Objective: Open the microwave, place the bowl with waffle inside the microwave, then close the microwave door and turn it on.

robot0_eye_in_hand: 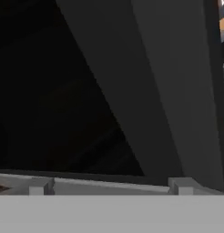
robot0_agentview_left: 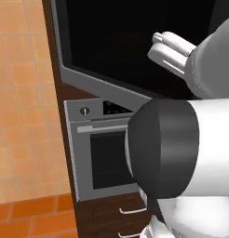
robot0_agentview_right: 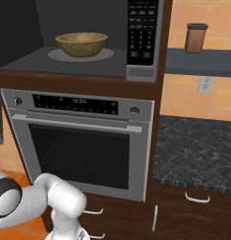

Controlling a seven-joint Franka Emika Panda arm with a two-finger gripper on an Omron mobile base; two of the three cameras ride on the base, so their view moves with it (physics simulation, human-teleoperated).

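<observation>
The microwave (robot0_agentview_right: 142, 70) stands open, its black keypad on the right. Inside, the tan bowl (robot0_agentview_right: 81, 43) rests on the round turntable. The bowl's rim hides its contents, so the waffle is hidden. The microwave door (robot0_agentview_left: 111, 42), black glass with a grey lower rim, is swung out to the left. My white hand reaches up in front of that glass. In the hand view my gripper (robot0_eye_in_hand: 111, 185) is open, fingertips (robot0_eye_in_hand: 41, 186) far apart with nothing between them, facing the dark glass and a grey frame strip.
Below the microwave is a steel oven (robot0_agentview_right: 84, 150) with a bar handle and round knobs. A dark stone counter (robot0_agentview_right: 197, 150) lies to the right, with a brown jar (robot0_agentview_right: 196, 37) on a shelf above. Wooden drawers (robot0_agentview_right: 192, 215) sit underneath. My arm's elbow (robot0_agentview_left: 167, 148) blocks the lower right.
</observation>
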